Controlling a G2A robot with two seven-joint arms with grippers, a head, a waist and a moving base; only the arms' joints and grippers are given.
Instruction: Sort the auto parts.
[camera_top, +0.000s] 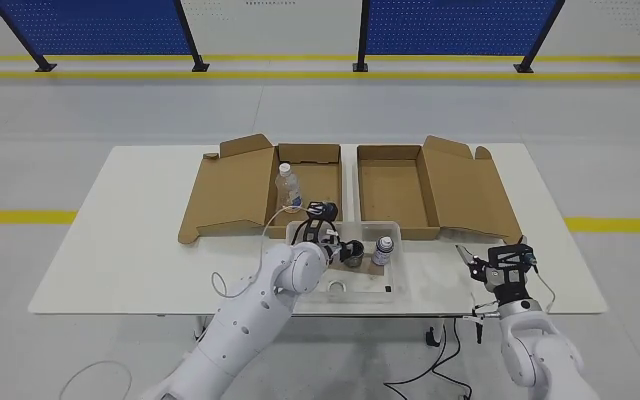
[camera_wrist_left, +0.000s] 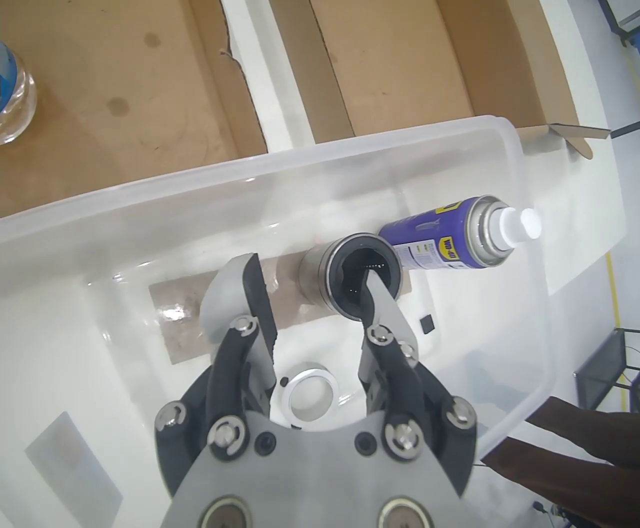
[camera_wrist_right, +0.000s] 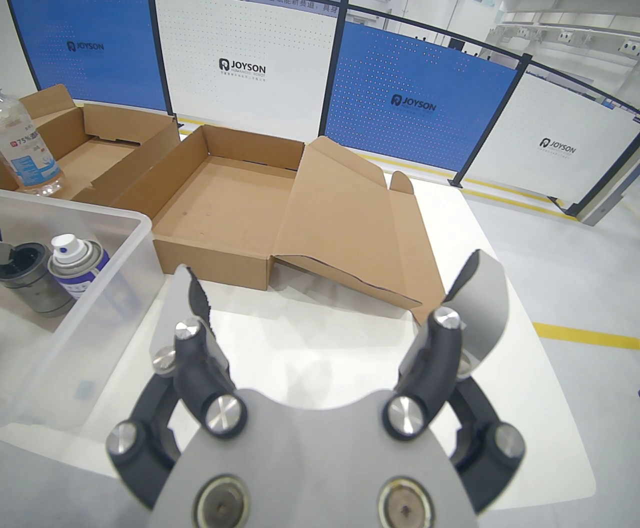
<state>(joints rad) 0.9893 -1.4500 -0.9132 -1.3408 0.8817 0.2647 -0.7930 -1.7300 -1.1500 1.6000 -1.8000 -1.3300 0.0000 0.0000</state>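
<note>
Closest to me in the left wrist view, my left tool (camera_wrist_left: 314, 284) is down inside the clear plastic bin (camera_wrist_left: 380, 145), with its jaws partly spread. One fingertip (camera_wrist_left: 371, 286) is dipped into the dark bore of the steel cylinder part (camera_wrist_left: 320, 267). The other sits outside the cylinder's wall, off to its left, with a wide gap, so the wall lies between the jaws but is not pinched. The cylinder lies tilted at the centre of that frame, its open mouth turned toward the camera, resting on a brown patch (camera_wrist_left: 172, 325) on the bin floor. Lower in the frame, between the tool's two linkages, a metal ring (camera_wrist_left: 307, 396) lies flat on the bin floor, apart from the cylinder. A purple spray can (camera_wrist_left: 437, 241) is just beside the cylinder at centre right, and I cannot tell whether they touch. A small black square (camera_wrist_left: 427, 323) lies on the floor below the can. In the top view my right tool (camera_top: 506, 262) hangs over the white worktop (camera_top: 120, 260) at lower right, well apart from the bin, with its jaws spread wide and nothing between them. Farther up the frame, past the bin, sit two open cardboard boxes. The left box (camera_top: 240, 190) has a clear bottle (camera_top: 288, 186) standing in it, and the right box (camera_top: 395, 190) shows a bare floor.
</note>
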